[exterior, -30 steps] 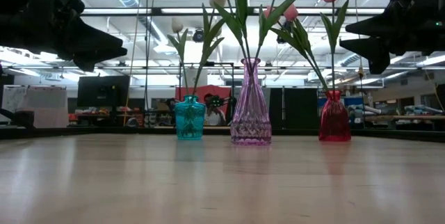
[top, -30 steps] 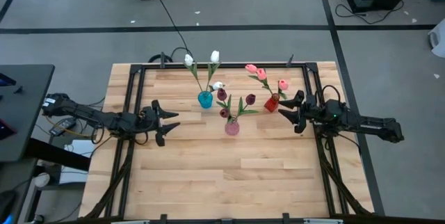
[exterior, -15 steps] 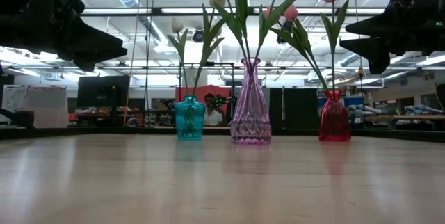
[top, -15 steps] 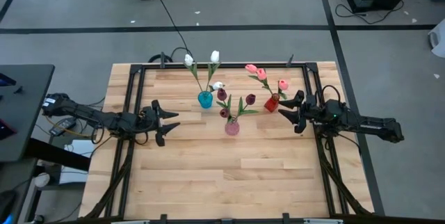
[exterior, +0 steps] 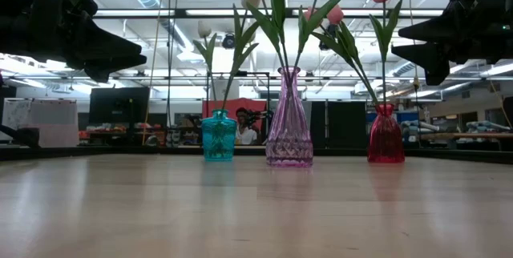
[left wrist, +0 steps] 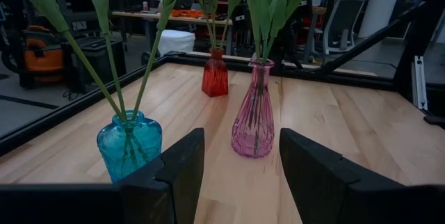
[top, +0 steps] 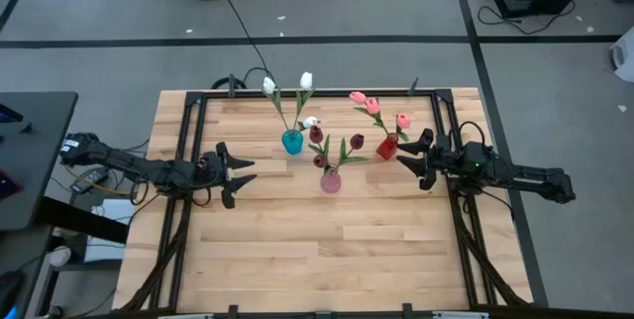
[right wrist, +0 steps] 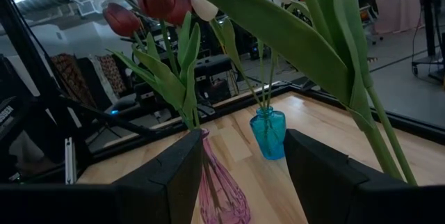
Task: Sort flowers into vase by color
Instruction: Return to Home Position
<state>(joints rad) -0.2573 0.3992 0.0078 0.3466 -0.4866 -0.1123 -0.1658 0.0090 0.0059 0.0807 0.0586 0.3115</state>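
Observation:
Three vases stand on the table with tulips in them, stems down in the necks. The teal vase (top: 292, 142) holds white tulips (top: 306, 80). The pink glass vase (top: 330, 182) holds dark maroon tulips (top: 357, 142). The red vase (top: 386, 148) holds pink tulips (top: 373, 105). My left gripper (top: 241, 171) hovers open left of the vases, above the table. My right gripper (top: 401, 152) hovers open just right of the red vase, pointing at it, touching nothing.
The black metal frame (top: 198, 101) runs along the table's left, far and right edges. Bare wooden tabletop (top: 327, 250) spreads across the near half. A person (exterior: 244, 127) shows far off in the room beyond the table.

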